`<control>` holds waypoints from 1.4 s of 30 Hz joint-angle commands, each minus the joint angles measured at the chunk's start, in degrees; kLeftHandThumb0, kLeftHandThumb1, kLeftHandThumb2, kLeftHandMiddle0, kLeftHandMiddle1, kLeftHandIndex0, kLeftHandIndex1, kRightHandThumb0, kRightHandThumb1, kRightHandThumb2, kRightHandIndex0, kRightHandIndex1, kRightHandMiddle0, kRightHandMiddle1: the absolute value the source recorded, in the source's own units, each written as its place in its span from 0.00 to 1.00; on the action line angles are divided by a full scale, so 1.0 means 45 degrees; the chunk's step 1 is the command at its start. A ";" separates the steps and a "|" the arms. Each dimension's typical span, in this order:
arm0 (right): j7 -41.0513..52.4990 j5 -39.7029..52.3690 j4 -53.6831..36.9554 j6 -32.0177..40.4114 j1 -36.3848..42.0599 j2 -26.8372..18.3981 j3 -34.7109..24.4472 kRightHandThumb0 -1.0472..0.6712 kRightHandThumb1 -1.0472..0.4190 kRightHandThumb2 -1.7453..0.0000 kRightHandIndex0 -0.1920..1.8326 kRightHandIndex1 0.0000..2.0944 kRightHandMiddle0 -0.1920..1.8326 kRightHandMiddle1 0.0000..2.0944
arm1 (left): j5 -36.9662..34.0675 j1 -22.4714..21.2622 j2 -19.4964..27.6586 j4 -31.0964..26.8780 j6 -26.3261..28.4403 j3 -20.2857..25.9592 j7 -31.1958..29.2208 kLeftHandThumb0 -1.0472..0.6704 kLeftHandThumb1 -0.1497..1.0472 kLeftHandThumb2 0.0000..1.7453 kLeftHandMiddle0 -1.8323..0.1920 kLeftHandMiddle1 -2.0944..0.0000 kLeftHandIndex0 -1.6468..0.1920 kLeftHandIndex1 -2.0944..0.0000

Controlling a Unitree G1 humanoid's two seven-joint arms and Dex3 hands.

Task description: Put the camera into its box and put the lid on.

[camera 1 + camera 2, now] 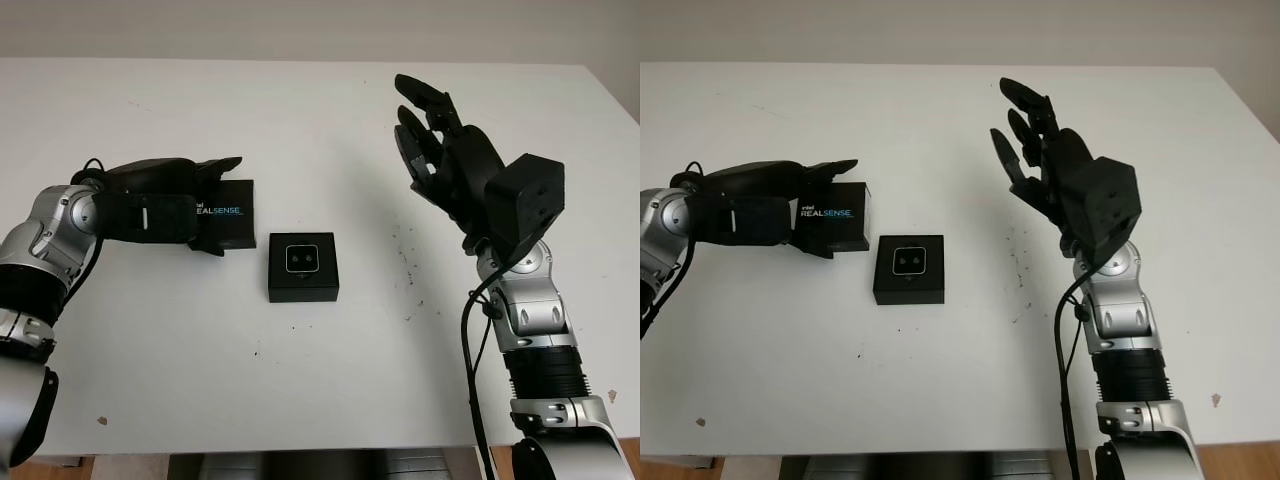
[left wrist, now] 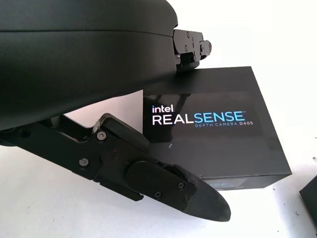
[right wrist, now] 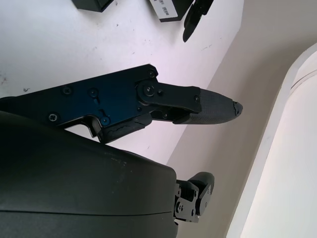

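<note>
On the white table [image 1: 330, 130], the small camera [image 1: 303, 259] is already seen inside its square black box [image 1: 303, 267], while the flat black lid [image 1: 224, 214] with printed letters is between the left hand's open fingers just beside the box and is not yet put on, and the right hand [image 1: 440, 150] is held up open, well apart.

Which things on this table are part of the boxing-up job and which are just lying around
Part of the job:
box with the camera in it
lid, left hand around it
right hand, open, raised above the table

Lying about:
nothing beyond the white table
</note>
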 commanded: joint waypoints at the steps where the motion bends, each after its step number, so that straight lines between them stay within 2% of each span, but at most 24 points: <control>1: -0.0153 -0.0116 0.0062 -0.0198 0.0031 0.0051 0.0042 0.22 0.00 0.71 0.16 0.05 0.00 0.33 | -0.0053 0.0028 -0.0096 0.0391 0.0202 -0.0105 -0.0190 0.20 0.82 0.03 0.93 0.98 0.94 0.99; 8: -0.0298 -0.0195 0.0006 -0.0116 0.0059 0.0059 0.0097 0.24 0.00 0.71 0.16 0.05 0.00 0.32 | -0.0051 -0.0035 -0.0160 0.0460 0.0537 -0.0166 -0.0226 0.22 0.81 0.03 0.94 0.98 0.94 0.98; 15: -0.0340 -0.0254 -0.0050 -0.0261 0.0138 0.0051 0.0089 0.24 0.00 0.71 0.17 0.06 0.00 0.33 | 0.0468 0.0200 -0.0331 0.0661 0.0176 -0.0374 0.1228 0.38 0.81 0.03 0.85 0.95 0.82 0.94; 18: -0.0377 -0.0237 -0.0125 -0.0154 0.0160 0.0073 0.0075 0.24 0.00 0.71 0.17 0.06 0.00 0.33 | 0.0196 0.0412 -0.0516 0.0936 0.0042 -0.0152 0.1818 0.48 0.85 0.04 0.78 0.91 0.75 0.91; 19: -0.0393 -0.0259 -0.0153 -0.0137 0.0166 0.0066 0.0089 0.24 0.00 0.71 0.17 0.06 0.00 0.33 | 0.0077 0.0443 -0.0559 0.1059 -0.0022 -0.0106 0.1886 0.50 0.86 0.03 0.80 0.82 0.75 0.85; 20: -0.0399 -0.0274 -0.0179 -0.0093 0.0168 0.0056 0.0101 0.24 0.00 0.71 0.17 0.06 0.00 0.34 | -0.0018 0.0468 -0.0581 0.1174 -0.0118 -0.0087 0.1953 0.52 0.87 0.03 0.86 0.62 0.79 0.71; 21: -0.0402 -0.0285 -0.0188 -0.0066 0.0166 0.0047 0.0110 0.24 0.00 0.71 0.17 0.06 0.00 0.33 | -0.0073 0.0483 -0.0594 0.1280 -0.0201 -0.0096 0.2018 0.53 0.87 0.03 0.88 0.53 0.83 0.61; 24: -0.0384 -0.0268 -0.0185 -0.0078 0.0169 0.0056 0.0112 0.24 0.00 0.71 0.17 0.06 0.00 0.33 | -0.0130 0.0527 -0.0584 0.1552 -0.0495 -0.0166 0.2155 0.55 0.89 0.03 0.90 0.36 0.88 0.44; 26: -0.0404 -0.0297 -0.0176 -0.0103 0.0163 0.0061 0.0129 0.24 0.00 0.71 0.17 0.06 0.00 0.34 | -0.0136 0.0520 -0.0574 0.1718 -0.0739 -0.0207 0.2220 0.56 0.90 0.03 0.89 0.32 0.88 0.38; 28: -0.0416 -0.0348 -0.0174 -0.0073 0.0147 0.0050 0.0155 0.24 0.00 0.71 0.17 0.06 0.00 0.34 | -0.0085 0.0482 -0.0572 0.1895 -0.0945 -0.0270 0.2300 0.56 0.91 0.03 0.88 0.24 0.88 0.25; 32: -0.0396 -0.0390 -0.0224 0.0040 0.0152 0.0065 0.0191 0.24 0.00 0.71 0.17 0.06 0.00 0.33 | -0.0011 0.0503 -0.0610 0.2106 -0.1173 -0.0328 0.2513 0.56 0.92 0.03 0.86 0.13 0.87 0.11; 39: -0.0378 -0.0360 -0.0512 0.0498 0.0248 0.0100 0.0204 0.24 0.00 0.71 0.17 0.05 0.00 0.33 | -0.0073 0.0707 -0.0644 0.1933 -0.1185 -0.0227 0.2841 0.57 0.93 0.03 0.85 0.08 0.86 0.07; 42: -0.0247 -0.0206 -0.0683 0.0720 0.0335 0.0121 0.0175 0.24 0.00 0.71 0.16 0.05 0.00 0.32 | -0.0592 0.0713 -0.0665 0.1811 -0.1102 0.0092 0.2521 0.59 0.93 0.03 0.87 0.08 0.87 0.06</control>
